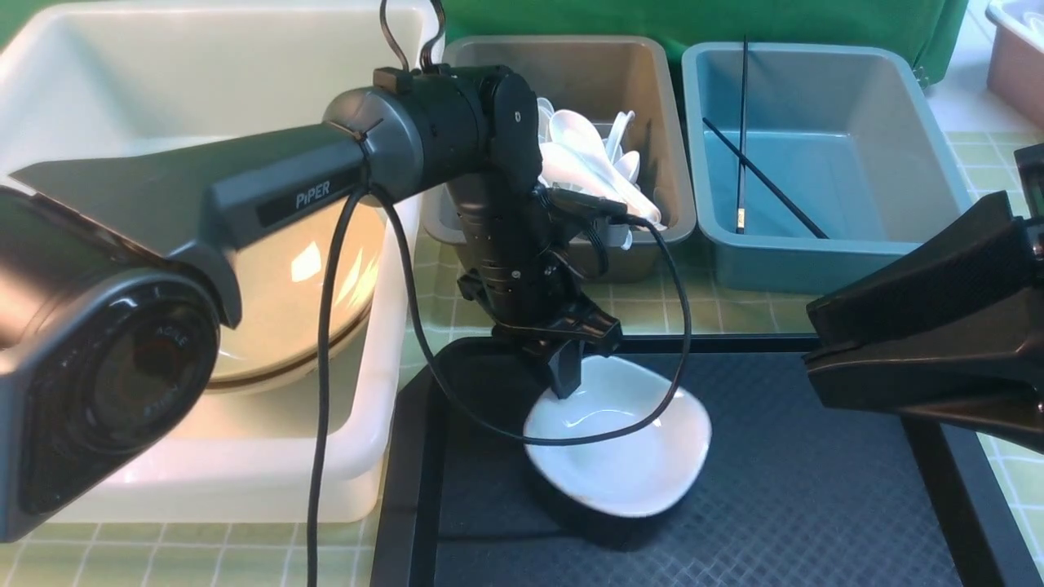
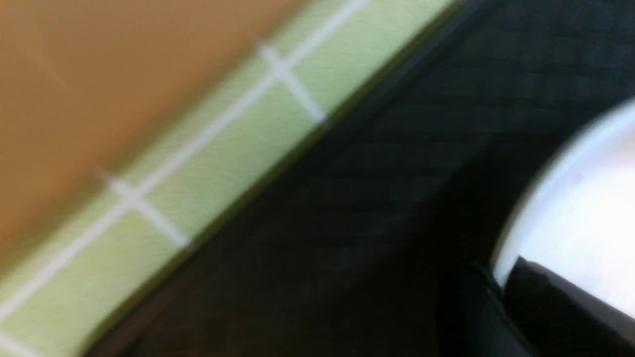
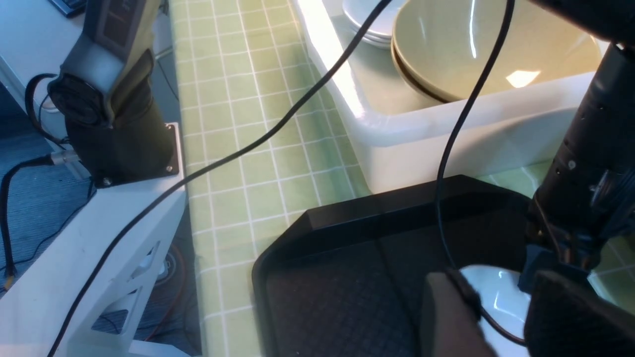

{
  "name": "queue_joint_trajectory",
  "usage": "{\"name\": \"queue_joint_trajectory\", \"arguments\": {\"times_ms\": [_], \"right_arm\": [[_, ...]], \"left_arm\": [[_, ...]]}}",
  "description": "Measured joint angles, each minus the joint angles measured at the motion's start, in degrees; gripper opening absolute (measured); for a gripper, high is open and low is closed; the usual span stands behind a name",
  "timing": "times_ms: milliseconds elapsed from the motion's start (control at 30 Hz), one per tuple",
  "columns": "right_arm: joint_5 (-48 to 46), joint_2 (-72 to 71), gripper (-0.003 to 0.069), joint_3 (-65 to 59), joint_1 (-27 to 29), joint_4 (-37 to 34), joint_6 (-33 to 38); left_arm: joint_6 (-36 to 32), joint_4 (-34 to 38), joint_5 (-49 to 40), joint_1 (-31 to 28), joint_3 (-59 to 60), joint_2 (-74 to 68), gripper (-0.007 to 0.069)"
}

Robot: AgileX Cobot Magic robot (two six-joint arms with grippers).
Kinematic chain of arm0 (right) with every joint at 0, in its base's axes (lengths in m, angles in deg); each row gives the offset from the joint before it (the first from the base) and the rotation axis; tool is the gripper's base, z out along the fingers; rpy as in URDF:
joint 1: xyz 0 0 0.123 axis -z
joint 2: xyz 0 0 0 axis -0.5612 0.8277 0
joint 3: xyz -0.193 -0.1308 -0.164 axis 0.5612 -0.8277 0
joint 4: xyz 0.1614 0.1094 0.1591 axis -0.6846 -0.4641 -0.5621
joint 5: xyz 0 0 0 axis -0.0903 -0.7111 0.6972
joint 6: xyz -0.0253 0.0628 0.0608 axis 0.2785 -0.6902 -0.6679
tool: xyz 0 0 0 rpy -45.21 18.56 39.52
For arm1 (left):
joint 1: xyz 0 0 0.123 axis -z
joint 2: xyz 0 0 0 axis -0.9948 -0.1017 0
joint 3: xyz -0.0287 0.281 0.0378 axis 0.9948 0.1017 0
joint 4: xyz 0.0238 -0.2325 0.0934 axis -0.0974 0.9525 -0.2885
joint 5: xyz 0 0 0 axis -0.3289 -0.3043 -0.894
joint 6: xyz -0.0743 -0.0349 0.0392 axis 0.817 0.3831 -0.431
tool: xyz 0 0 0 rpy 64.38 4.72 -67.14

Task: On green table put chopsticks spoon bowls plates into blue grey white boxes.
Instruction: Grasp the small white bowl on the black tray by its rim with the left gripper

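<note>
On the black tray lies a small white plate (image 1: 620, 444), one side tipped up. My left gripper (image 1: 563, 375) comes down from above and is shut on its far-left rim; in the left wrist view a dark finger (image 2: 555, 307) lies on the plate (image 2: 585, 213). My right gripper (image 1: 811, 350) hovers at the tray's right side, open and holding nothing, its fingers (image 3: 446, 317) standing apart. The white box (image 1: 163, 81) holds tan bowls (image 1: 326, 269) and stacked plates (image 3: 367, 20). White spoons (image 1: 587, 155) fill the grey box (image 1: 652, 98). The chopsticks (image 1: 742, 130) lie in the blue box (image 1: 897, 163).
The black tray (image 1: 816, 505) lies on the green table (image 1: 734, 314), in front of the grey and blue boxes, right of the white box. A pinkish tub (image 1: 1015, 57) stands at the far right corner. The left arm's cable (image 1: 677, 326) loops over the plate. The left arm's base (image 3: 114, 99) stands beyond the table's edge.
</note>
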Motion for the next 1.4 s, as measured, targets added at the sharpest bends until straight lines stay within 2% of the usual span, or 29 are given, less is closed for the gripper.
{"name": "queue_joint_trajectory", "arguments": {"times_ms": [267, 433, 1133, 1300, 1400], "right_arm": [[0.0, 0.0, 0.0235, 0.0, 0.0, 0.0, 0.0], [0.0, 0.0, 0.0235, 0.0, 0.0, 0.0, 0.0], [-0.1, 0.0, 0.0235, 0.0, 0.0, 0.0, 0.2], [-0.1, 0.0, 0.0235, 0.0, 0.0, 0.0, 0.2], [-0.1, 0.0, 0.0235, 0.0, 0.0, 0.0, 0.2]], "left_arm": [[-1.5, 2.9, 0.0, -0.1, 0.0, 0.0, 0.0017], [-2.7, 7.0, 0.0, -1.8, 0.0, 1.0, 0.0016], [-2.1, 8.4, 0.2, -2.1, 1.5, -1.1, 0.0022], [-1.2, 8.3, 0.2, -2.1, 1.6, -1.1, 0.0096], [-1.0, 8.3, 0.2, -2.1, 1.6, -1.2, 0.0190]]}}
